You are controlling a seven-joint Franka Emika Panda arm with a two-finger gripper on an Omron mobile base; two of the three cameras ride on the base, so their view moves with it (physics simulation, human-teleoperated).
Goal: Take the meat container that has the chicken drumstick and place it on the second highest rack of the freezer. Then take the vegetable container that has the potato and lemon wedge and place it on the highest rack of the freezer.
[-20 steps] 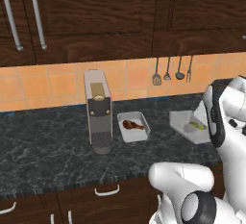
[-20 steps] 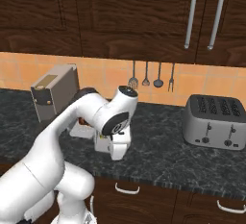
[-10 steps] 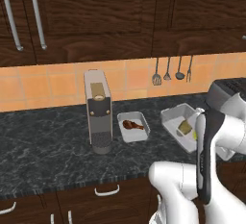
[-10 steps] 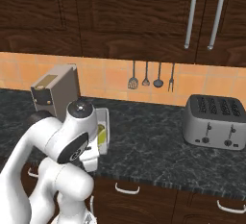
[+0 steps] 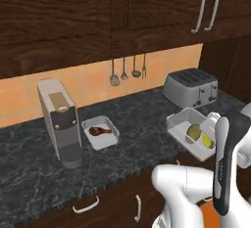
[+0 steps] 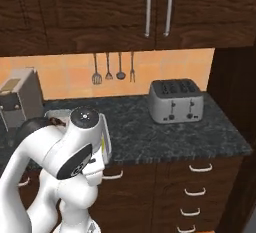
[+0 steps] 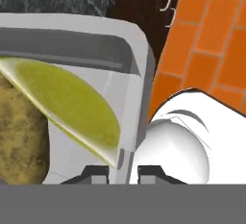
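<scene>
Hand (image 7: 122,171): closed on the rim of the vegetable container (image 7: 137,98), one dark fingertip (image 7: 96,172) inside the wall, the other outside it.
Vegetable container: light-grey tray, lifted off the surface (image 5: 132,124) and tilted, past the front edge toward the right end in the left base view (image 5: 188,124); just behind the arm's round joint in the right base view (image 6: 103,137).
Potato (image 7: 19,136): olive-brown, inside the tray, touching the lemon wedge (image 7: 72,103); also seen in the left base view (image 5: 193,131).
Lemon wedge: yellow-green, between the potato and the gripped wall; yellow in the left base view (image 5: 208,140).
Meat container (image 5: 100,132): flat on the surface, near the middle, just right of the coffee machine (image 5: 61,122), brown drumstick (image 5: 98,131) inside, well apart from the hand.
Surface: dark speckled stone, running left to right beneath the wall cabinets (image 5: 98,16).
Toaster (image 5: 190,88): silver, at the back right of the surface, behind the lifted tray; also in the right base view (image 6: 176,100).
Utensils (image 5: 127,70): hanging on the orange tiled backsplash (image 5: 93,82), between coffee machine and toaster.
Below: dark wood drawers (image 6: 195,187) with silver handles; orange tiled floor (image 7: 206,45) under the tray in the hand view.
Right end: tall dark wood panel (image 6: 235,107) beside the surface.
</scene>
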